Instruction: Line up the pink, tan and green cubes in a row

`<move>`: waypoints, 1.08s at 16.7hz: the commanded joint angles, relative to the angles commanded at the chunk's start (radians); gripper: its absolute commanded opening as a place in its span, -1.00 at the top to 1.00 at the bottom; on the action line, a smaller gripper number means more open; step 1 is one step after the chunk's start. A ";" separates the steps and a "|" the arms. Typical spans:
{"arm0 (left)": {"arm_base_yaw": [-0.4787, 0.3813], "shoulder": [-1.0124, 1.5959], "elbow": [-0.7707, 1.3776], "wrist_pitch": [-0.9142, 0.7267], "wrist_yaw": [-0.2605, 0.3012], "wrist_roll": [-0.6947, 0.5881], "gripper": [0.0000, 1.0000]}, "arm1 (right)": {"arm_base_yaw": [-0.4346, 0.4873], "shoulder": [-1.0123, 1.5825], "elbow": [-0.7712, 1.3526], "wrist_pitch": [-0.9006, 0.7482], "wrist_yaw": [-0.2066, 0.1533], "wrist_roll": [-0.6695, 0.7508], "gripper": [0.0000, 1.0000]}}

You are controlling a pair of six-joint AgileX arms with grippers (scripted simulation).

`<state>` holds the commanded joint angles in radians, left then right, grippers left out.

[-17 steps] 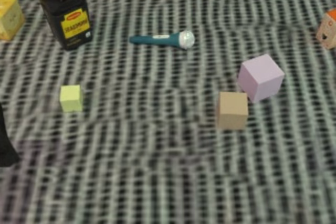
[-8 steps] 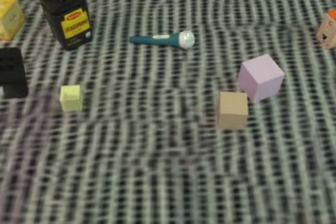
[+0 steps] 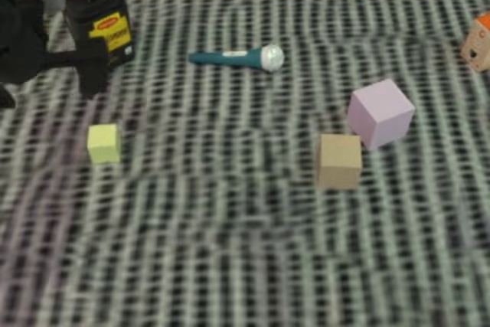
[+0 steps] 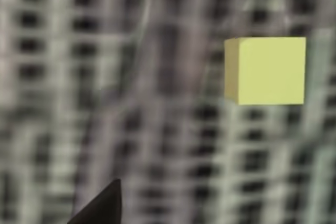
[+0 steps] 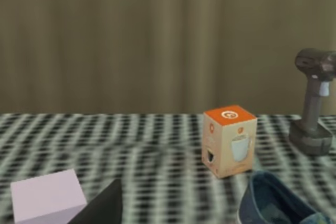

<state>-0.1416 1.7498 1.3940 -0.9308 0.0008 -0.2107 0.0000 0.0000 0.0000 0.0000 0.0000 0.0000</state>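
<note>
Left claw (image 3: pixel 90 67) sits upper left of the top view, in front of the bottle (image 3: pixel 98 17); can't tell if released or clenched. Green cube (image 3: pixel 103 143) lies just below it in frame, left-centre, untouched, so left arm is nearer. Cube's square, no long axis. Open worktop (image 3: pixel 230 250) all round it, room rightward toward tan cube (image 3: pixel 339 160) and pink cube (image 3: pixel 380 112), which sit together right of centre. Right claw not seen in the top view.
</note>
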 joint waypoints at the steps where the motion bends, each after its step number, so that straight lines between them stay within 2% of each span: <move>1: -0.007 0.080 0.068 -0.042 0.000 -0.010 -1.00 | 0.000 0.000 0.000 0.000 0.000 0.000 -1.00; 5: -0.027 0.338 0.288 -0.170 0.001 -0.043 -1.00 | 0.000 0.000 0.000 0.000 0.000 0.000 -1.00; 8: -0.035 0.433 0.378 -0.220 0.002 -0.056 -1.00 | 0.000 0.000 0.000 0.000 0.000 0.000 -1.00; 15: -0.031 0.449 0.389 -0.223 0.002 -0.057 -1.00 | 0.000 0.000 0.000 0.000 0.000 0.000 -1.00; 18: -0.034 0.476 0.343 -0.153 0.003 -0.055 -1.00 | 0.000 0.000 0.000 0.000 0.000 0.000 -1.00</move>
<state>-0.1755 2.2261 1.7366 -1.0833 0.0033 -0.2653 0.0000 0.0000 0.0000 0.0000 0.0000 0.0000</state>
